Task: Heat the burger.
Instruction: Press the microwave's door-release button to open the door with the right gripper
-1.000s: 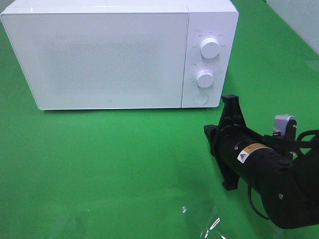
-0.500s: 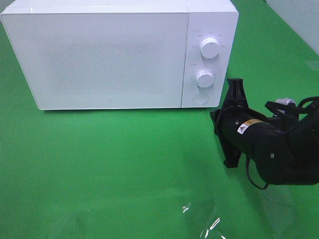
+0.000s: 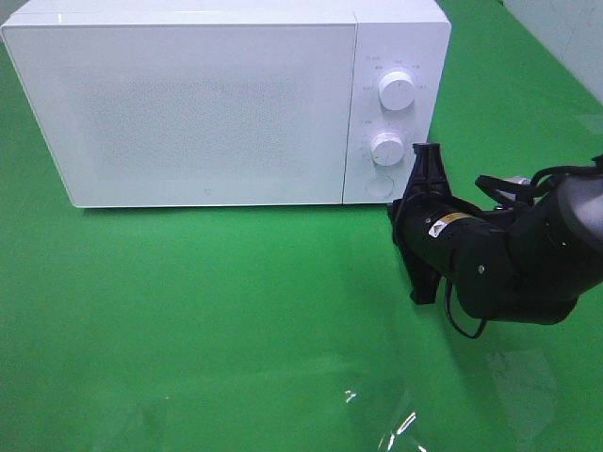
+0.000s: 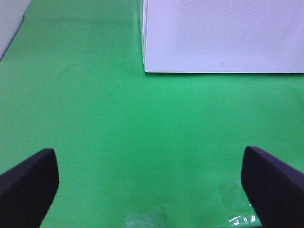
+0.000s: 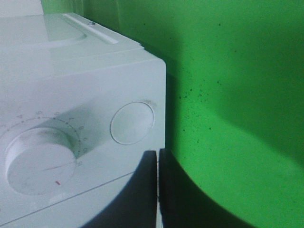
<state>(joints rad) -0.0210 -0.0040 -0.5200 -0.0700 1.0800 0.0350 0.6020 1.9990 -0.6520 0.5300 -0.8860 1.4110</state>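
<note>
Burger is out of my sight, microwave (image 3: 207, 104) door closed in the upper left of the high view; my right gripper (image 3: 426, 155), fingers pressed together, sits near its round button (image 3: 380, 185); left gripper (image 4: 148, 159) spread wide over green cloth (image 4: 142, 118)

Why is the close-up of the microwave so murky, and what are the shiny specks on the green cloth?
Right wrist view: the lens sits close to the microwave, so its knob looks soft, and the shut right gripper shades the corner. Exterior high view: sharp, evenly lit; the specks are glare on the green cloth. Left wrist view: similar glare; the left gripper's fingers are dark blurs.
</note>
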